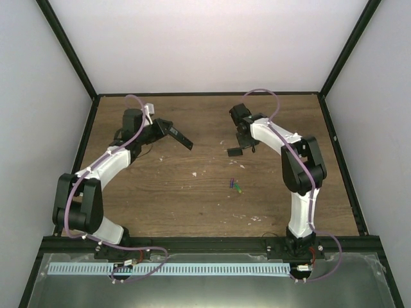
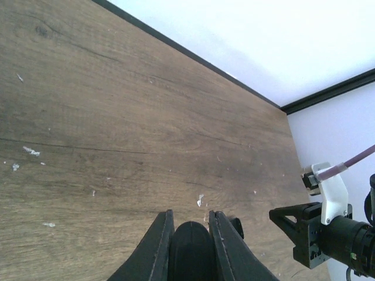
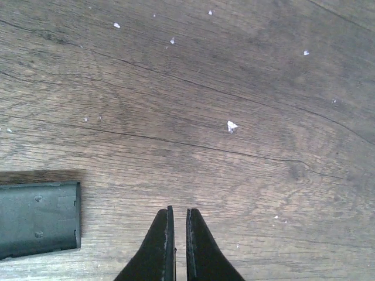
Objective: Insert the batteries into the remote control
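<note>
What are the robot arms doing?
The left gripper is shut on the black remote, holding it up off the table. The right gripper is shut and empty, hovering over the table beside a dark flat piece. The two batteries lie on the table between the arms, not yet in the remote.

Between the fingers of the left gripper (image 1: 162, 129) sits the remote control (image 1: 180, 138), jutting past their tips. A flat panel (image 3: 38, 219) lies on the table (image 1: 192, 205) left of the fingers of the right gripper (image 3: 179, 212), apart from them. A speck (image 3: 232, 125) lies ahead of those fingertips. The batteries (image 1: 235, 185) lie side by side behind those fingers, toward the arm bases.
</note>
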You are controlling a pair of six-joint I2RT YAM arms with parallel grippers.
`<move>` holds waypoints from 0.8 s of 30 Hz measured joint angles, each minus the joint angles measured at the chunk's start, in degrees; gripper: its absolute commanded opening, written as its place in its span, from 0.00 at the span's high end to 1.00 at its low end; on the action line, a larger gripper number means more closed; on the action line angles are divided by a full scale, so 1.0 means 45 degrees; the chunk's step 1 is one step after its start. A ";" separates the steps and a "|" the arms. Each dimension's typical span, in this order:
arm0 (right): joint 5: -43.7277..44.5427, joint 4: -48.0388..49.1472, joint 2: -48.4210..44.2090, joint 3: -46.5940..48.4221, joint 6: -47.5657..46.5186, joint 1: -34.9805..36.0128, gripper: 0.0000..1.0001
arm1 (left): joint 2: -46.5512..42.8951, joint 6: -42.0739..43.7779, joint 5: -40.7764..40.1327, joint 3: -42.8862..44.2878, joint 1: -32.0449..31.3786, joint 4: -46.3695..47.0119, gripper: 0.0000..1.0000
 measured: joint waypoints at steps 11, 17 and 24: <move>-0.3730 0.1117 -0.1103 -0.0967 -0.0801 -0.0024 0.26 | -0.0393 0.0126 -0.0359 -0.0204 0.0000 -0.0010 1.00; -0.5649 0.1409 -0.1112 -0.1214 -0.2516 -0.0024 0.19 | -0.0758 0.0359 -0.0520 -0.0209 0.0000 -0.0131 1.00; -0.6897 0.1239 -0.0374 -0.0758 -0.4046 -0.0024 0.17 | -0.0787 0.0393 -0.0520 -0.0418 0.0000 -0.0219 1.00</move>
